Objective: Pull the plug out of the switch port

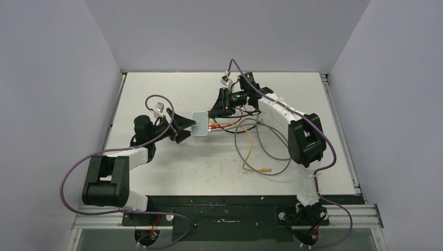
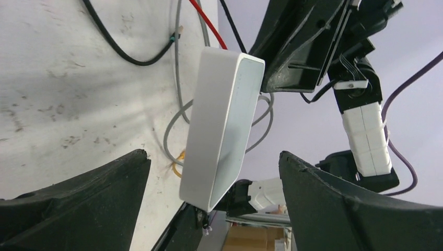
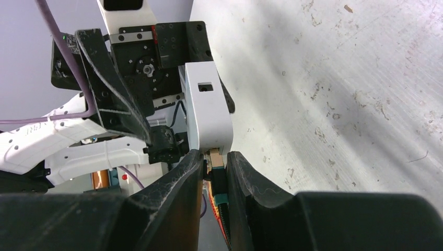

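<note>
the switch box [image 1: 200, 124] sits near the middle of the worktop [image 1: 172, 172], a little left of centre and well apart from all four edges. it is held roughly level above the surface, its broad face turned up.

the left gripper [image 1: 189, 129] comes in from the left edge side with its fingers [image 2: 83, 204] spread wide. in the left wrist view the box [image 2: 222, 130] stands between them with a clear gap on each side, so this tool is released and straddles the box without gripping it.

the right gripper [image 3: 215, 157] reaches in from the far right. it is clenched on the plug [image 3: 217, 170], both fingers pressed against the plug's sides just below the box's narrow edge. the plug's pale tip meets that edge at the switch port [image 3: 213, 150]; whether it is seated or just out cannot be told. further along the same narrow edge an open socket [image 3: 205, 86] shows as a small dark square.

a red cable [image 1: 225, 125], a grey cable [image 1: 269, 151] and an orange cable [image 1: 249, 151] sprawl from the box toward the near right corner, crowding that side. the near left part of the worktop and the strip along the far edge left of centre carry no cables.
</note>
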### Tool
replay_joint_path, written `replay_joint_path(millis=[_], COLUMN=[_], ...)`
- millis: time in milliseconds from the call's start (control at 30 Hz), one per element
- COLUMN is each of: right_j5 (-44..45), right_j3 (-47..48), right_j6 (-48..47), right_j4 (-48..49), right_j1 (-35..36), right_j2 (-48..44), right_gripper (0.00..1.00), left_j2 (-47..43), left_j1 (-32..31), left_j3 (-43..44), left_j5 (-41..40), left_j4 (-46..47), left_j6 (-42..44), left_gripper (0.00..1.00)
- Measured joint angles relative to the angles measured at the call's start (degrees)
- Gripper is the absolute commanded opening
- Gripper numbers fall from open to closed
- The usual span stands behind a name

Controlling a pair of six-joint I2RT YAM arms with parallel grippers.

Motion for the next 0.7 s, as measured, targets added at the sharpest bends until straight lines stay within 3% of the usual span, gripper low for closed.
replay_joint_path(millis=[100, 333, 700], right_j5=[-0.33, -1.38, -2.67], right_j3=[0.02, 0.04, 0.04], right_j6=[0.90, 2.01, 2.36], right_j4=[0.20, 0.81, 1.73], right_j1=[0.02, -0.07, -0.28], right_j2=[0.00, -0.11, -0.85], right_gripper=[0.12, 0.12, 0.17], left_j2=[2.01, 6.32, 7.52], left_j1=[-2.62, -6.03, -6.12], left_j3=[1.51, 5.92, 6.05], left_j5=[0.94, 3.13, 4.70], left_j4=[2.54, 9.11, 12.20], left_j6=[-1.75, -6.01, -8.83], left_gripper=[0.86, 0.61, 0.42])
